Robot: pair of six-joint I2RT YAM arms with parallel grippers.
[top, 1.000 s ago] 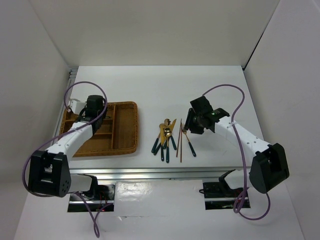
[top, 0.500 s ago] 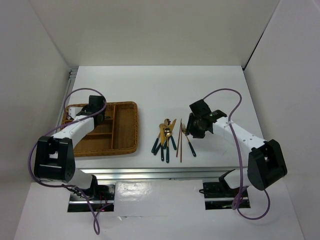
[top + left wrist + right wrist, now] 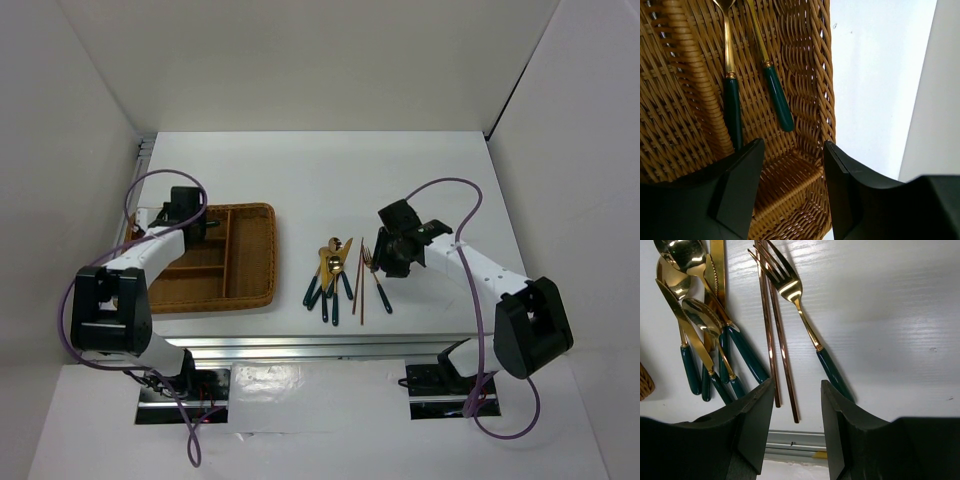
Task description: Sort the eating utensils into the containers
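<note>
You had the left gripper (image 3: pixel 792 165) over the far-left end of the shallow rectangular brown woven wicker tray (image 3: pixel 256 250), fingers spread with nothing between them, only wicker showing in the gap. Two gold utensils with dark teal handles (image 3: pixel 777 100) lay side by side, apart from each other, in an edge compartment just inside the tray's woven outer wall, handles pointing toward the gripper; their heads ran out of the wrist view, so I couldn't tell which kind they were. The tray sat on the left of the white table (image 3: pixel 320 180). Your right gripper (image 3: pixel 797 390) was at table centre, fingers apart and holding nothing, above the table near the thin reddish-brown chopsticks (image 3: pixel 772 340). Both sticks lay flat on the table, close together. A gold fork with a dark teal handle (image 3: pixel 810 335) lay just right of them, tines touching or overlapping the sticks' far ends. Left of the sticks sat the overlapping pile of gold-and-teal spoons and knives (image 3: pixel 330 275), unsorted, well apart from the tray.
</note>
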